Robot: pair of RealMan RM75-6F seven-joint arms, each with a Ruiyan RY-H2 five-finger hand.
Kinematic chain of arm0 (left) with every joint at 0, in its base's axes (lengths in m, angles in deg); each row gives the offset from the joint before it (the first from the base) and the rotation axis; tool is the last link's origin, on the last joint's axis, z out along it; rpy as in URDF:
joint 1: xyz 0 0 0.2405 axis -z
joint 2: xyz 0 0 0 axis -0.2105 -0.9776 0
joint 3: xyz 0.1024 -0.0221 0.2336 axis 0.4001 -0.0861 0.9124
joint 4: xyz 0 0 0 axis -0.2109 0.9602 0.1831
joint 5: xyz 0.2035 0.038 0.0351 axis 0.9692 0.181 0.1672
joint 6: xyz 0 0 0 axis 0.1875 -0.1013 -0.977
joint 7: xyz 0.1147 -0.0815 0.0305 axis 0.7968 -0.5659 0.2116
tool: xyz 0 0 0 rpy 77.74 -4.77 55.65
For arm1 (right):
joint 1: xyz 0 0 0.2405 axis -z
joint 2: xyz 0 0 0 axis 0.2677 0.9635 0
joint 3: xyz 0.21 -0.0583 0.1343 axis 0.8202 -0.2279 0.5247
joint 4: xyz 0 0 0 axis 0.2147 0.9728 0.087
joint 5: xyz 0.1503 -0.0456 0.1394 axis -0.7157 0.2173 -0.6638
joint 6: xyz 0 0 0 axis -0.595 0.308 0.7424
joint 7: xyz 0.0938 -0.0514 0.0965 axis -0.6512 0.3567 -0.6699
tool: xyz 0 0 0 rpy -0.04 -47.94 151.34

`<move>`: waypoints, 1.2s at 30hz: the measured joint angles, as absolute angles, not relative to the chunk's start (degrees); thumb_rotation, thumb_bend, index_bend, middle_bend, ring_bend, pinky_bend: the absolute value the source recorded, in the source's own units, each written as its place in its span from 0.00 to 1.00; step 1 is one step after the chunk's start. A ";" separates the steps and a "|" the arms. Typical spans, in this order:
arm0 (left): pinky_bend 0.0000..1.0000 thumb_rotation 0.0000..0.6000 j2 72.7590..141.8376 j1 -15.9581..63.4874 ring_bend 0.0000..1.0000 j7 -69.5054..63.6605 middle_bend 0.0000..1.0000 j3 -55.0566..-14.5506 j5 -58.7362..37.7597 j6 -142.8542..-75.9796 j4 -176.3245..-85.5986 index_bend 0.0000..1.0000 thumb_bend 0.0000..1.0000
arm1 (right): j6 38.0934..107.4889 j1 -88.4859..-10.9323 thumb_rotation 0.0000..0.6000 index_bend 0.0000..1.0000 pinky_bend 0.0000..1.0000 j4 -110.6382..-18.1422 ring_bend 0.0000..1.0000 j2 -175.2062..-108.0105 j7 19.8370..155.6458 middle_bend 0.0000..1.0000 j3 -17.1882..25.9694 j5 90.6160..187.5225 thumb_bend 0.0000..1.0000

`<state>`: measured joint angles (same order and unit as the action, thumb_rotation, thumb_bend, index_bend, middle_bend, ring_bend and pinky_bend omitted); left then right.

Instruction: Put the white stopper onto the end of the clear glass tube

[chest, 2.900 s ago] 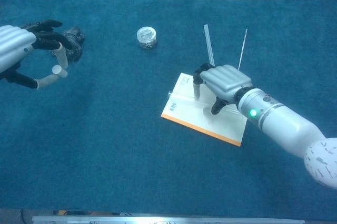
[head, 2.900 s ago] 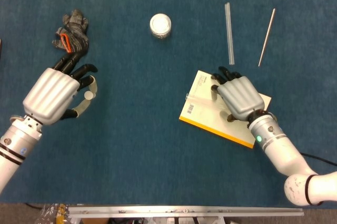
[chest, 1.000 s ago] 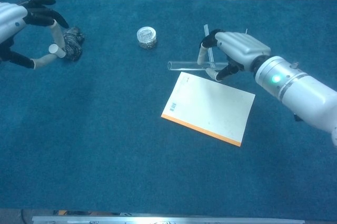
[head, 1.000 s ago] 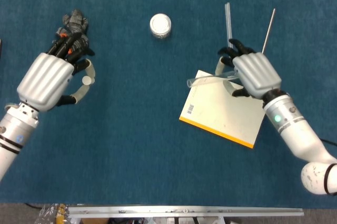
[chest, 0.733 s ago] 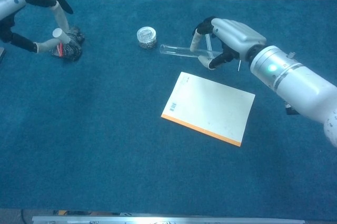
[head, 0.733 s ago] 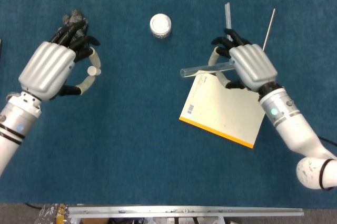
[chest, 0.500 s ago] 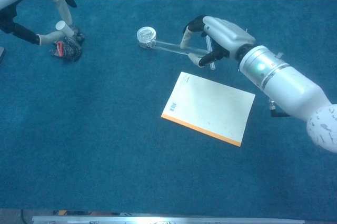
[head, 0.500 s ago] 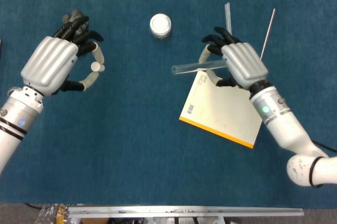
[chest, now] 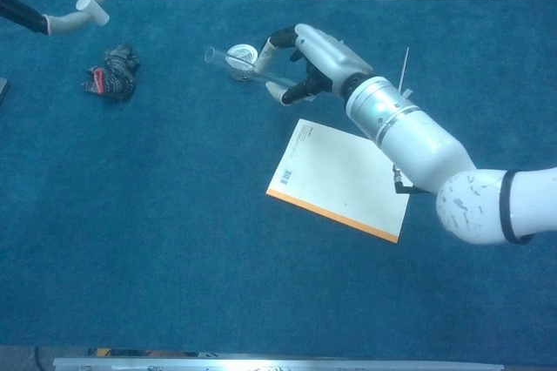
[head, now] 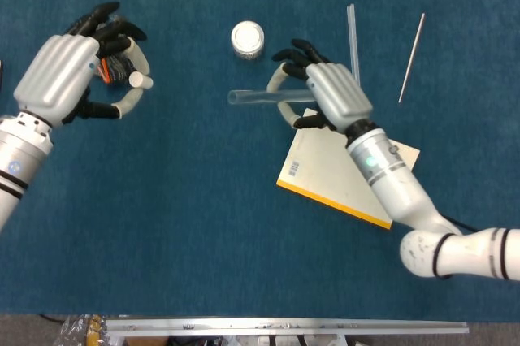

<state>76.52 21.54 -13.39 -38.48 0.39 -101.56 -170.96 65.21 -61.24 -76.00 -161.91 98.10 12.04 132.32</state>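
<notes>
Over on the left, the left hand point(head: 65, 78) is hovering above the blue counter point(head: 179, 224), and its fingers point(head: 130, 101) are pinching the white stopper point(head: 140, 80) between the thumb and a fingertip, with the other dark fingers curled beside it; in the chest view only the tips of that hand and the stopper point(chest: 91, 10) are showing at the top left corner. Just beneath and behind the hand, a crumpled dark glove point(chest: 111, 72) with a streak of orange is lying on the counter. Moving toward the middle, a small round white-lidded jar point(head: 247, 39) is sitting upright on the cloth. Just to its right, the right hand point(head: 325, 94) is holding the clear glass tube point(head: 260, 97) roughly level above the counter, fingers wrapping its right part while its open left end is pointing toward the left hand, well apart from the stopper; in the chest view the tube point(chest: 231, 64) is crossing in front of the jar. Below the right hand, a white notebook point(head: 333, 175) with an orange edge is lying flat on the counter, partly covered by the right forearm. Farther right, a second clear tube point(head: 353, 33) is lying nearly straight up and down in the head view, and a thin rod point(head: 411, 58) is lying at a slant beside it, apart from it.
</notes>
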 measured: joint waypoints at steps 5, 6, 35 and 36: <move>0.08 1.00 75.89 21.66 0.04 -14.80 0.25 -38.91 -1.16 -100.63 -171.14 0.48 0.34 | 64.62 -62.46 1.00 0.56 0.21 -72.57 0.06 -165.16 96.32 0.24 13.13 132.37 0.39; 0.08 1.00 75.78 21.70 0.04 -15.03 0.25 -38.97 -1.47 -100.40 -171.19 0.48 0.34 | 64.47 -62.78 1.00 0.56 0.21 -71.67 0.06 -165.91 95.87 0.24 13.40 132.47 0.39; 0.08 1.00 80.40 23.53 0.04 -16.57 0.26 -41.26 -10.67 -98.99 -171.80 0.48 0.34 | 61.39 -69.96 1.00 0.56 0.21 -61.46 0.07 -176.10 91.34 0.24 21.22 130.55 0.39; 0.08 1.00 80.65 23.56 0.04 -16.58 0.26 -41.34 -10.85 -99.09 -171.64 0.48 0.34 | 61.38 -70.20 1.00 0.56 0.21 -61.33 0.07 -176.30 91.21 0.24 21.46 130.56 0.39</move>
<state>80.65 23.56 -16.58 -41.34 -10.85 -99.09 -171.64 61.38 -70.20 -61.33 -176.30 91.21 21.46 130.56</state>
